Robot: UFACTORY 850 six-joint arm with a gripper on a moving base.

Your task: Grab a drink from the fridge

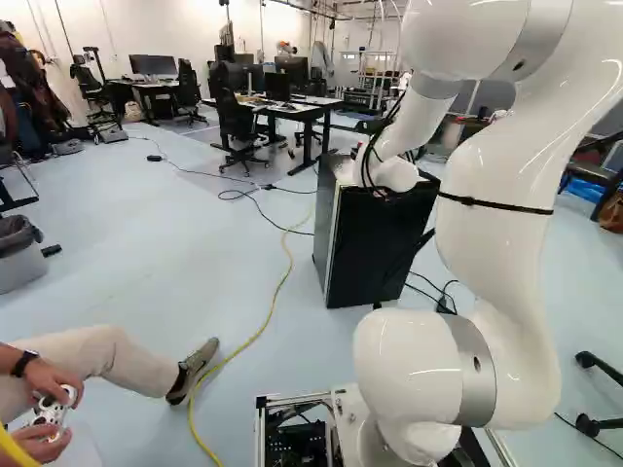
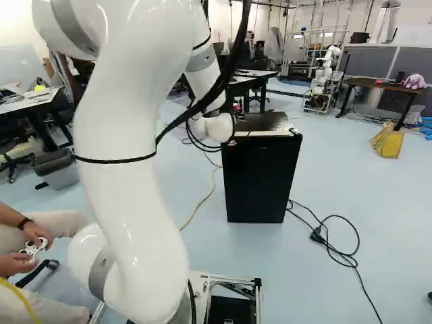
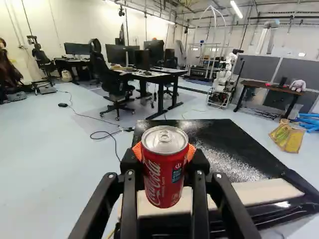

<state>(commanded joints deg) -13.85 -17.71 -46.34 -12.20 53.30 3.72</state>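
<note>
Left base view, white jointed arm (image 1: 496,224) is reaching to black boxy fridge (image 1: 375,253); right base view, its wrist is hanging seemingly by the fridge's top; wrist view, black two-finger gripper (image 3: 165,152) is clamping upright red metal can (image 3: 162,185), opened can-wide.

You've got a shiny metal can (image 3: 164,172), smooth glossy arm (image 1: 501,248) w/ satin metal-look rings (image 1: 477,389), glossy blk fridge top (image 3: 209,132) w/ rough-looking speckle, smooth flr (image 3: 50,169).

One can (image 3: 165,174), one fridge (image 2: 260,179).
</note>
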